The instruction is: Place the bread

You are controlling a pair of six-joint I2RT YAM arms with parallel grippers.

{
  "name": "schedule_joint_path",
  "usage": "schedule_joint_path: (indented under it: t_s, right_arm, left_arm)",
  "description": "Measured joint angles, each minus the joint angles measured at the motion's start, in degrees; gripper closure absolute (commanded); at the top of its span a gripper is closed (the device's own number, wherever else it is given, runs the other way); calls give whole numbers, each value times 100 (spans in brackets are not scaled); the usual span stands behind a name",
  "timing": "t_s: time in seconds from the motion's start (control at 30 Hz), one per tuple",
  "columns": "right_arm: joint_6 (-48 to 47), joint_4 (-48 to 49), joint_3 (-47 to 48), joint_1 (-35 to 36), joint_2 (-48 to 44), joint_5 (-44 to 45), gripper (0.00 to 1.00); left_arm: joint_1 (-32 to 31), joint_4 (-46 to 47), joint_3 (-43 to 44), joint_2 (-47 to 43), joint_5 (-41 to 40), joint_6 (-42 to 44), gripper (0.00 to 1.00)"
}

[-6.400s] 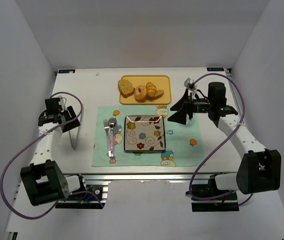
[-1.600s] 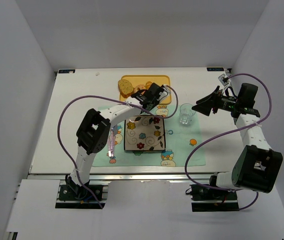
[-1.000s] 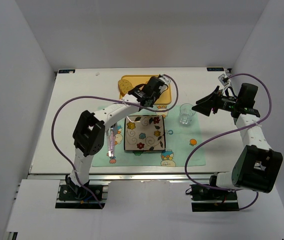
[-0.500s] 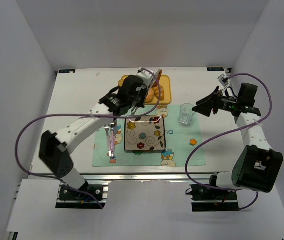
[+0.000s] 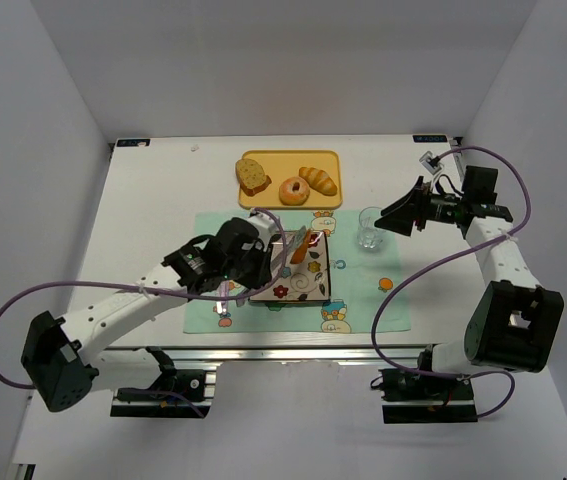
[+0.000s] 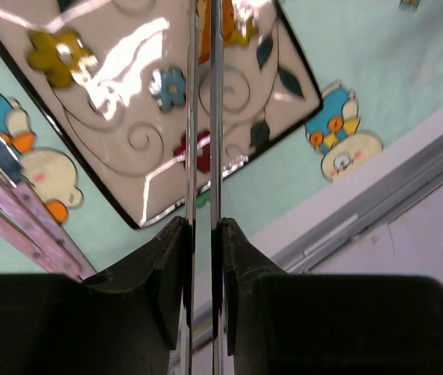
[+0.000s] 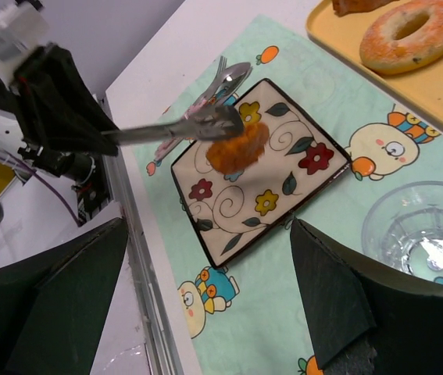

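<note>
- Golden-orange with a brown rim: the bread [image 7: 237, 146], a small slice hanging on edge over the far half of the plate [image 5: 313, 292]; not clear whether touching it.
- Pinched at the top by metal tongs in the left claw [image 7: 227, 122], their long thin arms drawn almost together on the slice, only a narrow slit between.
- Below, the square plate with flowers and curling vines, lying on a pale green placemat [image 5: 363, 300] printed with cartoon figures.
- Just left of the plate, on the mat, a fork and spoon [image 7: 223, 76] with pinkish handles, side by side.
- Right of the plate, near the mat's far right corner, a clear glass [image 5: 370, 228], upright.
- Beyond the mat, a yellow tray [image 5: 285, 160] with a larger slice [image 5: 252, 176], a doughnut [image 5: 293, 190] and a croissant [image 5: 318, 180] in a row.
- Right of the glass, the right claw [image 7: 207, 230], spread wide with nothing in it, over the white desk [image 5: 153, 190].
</note>
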Motion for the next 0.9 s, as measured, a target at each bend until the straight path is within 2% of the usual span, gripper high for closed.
schedule_joint_path:
  t_s: [0.1,0.17,0.3,0.57,0.9]
  right_arm:
    - [-35,-55,33,103,11,0,11]
    - [-44,-85,57,136,11,2,11]
    - [-57,-192,63,144,11,2,11]
    - [-59,-229,61,144,4,26,11]
    - [-59,-229,59,144,7,28,11]
  left_arm:
    - [-236,-138,-114,144,-118,-133,71]
    - [-369,-201,-114,273,-284,-190,62]
    - [-514,-284,-116,468,-553,-240,51]
    - [-581,-293,-376,339,-643,-260,48]
    - [-581,-164,-625,-450,-479,-297,48]
